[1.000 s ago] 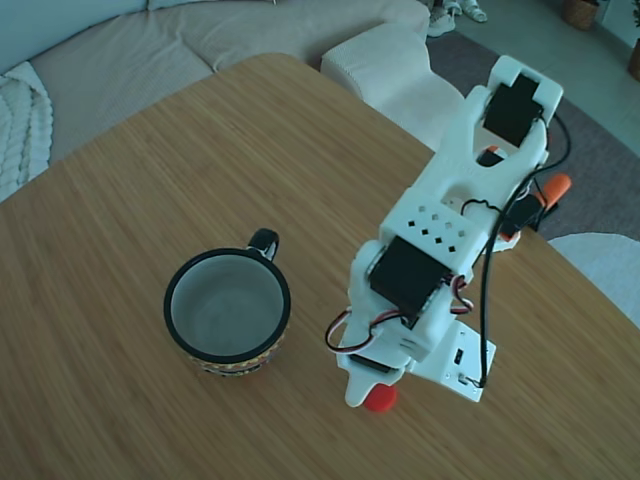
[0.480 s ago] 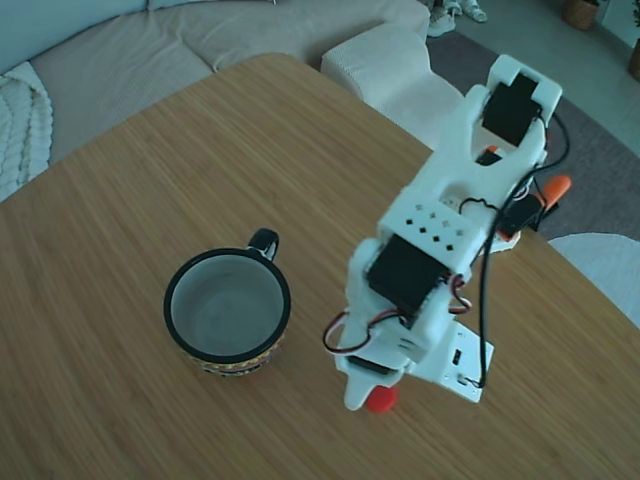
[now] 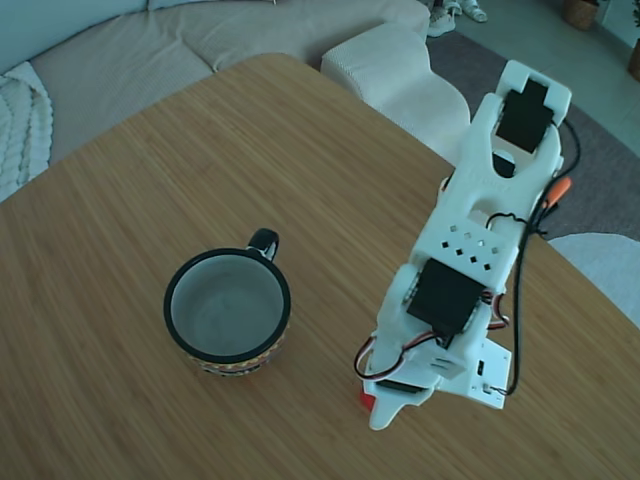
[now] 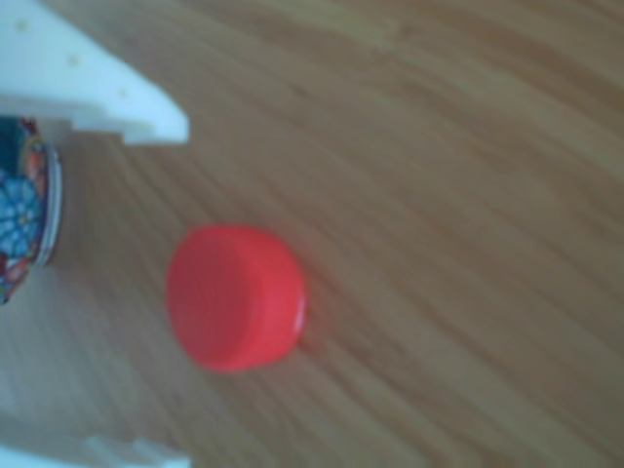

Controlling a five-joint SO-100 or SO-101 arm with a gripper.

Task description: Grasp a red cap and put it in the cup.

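Two white fingers (image 4: pixel 117 97) stand spread wide, one on each side of the red cap (image 4: pixel 236 296), not touching it. The cap lies on the wooden worktop (image 3: pixel 200 150). The cup (image 3: pixel 228 311) stands nearby, apart from the arm (image 3: pixel 470 250).

A home living room: behind the round wooden counter (image 3: pixel 200 140) stands a beige sofa (image 3: pixel 150 45) with a knitted throw (image 3: pixel 22 125), and a grey rug (image 3: pixel 600 170) covers the floor.
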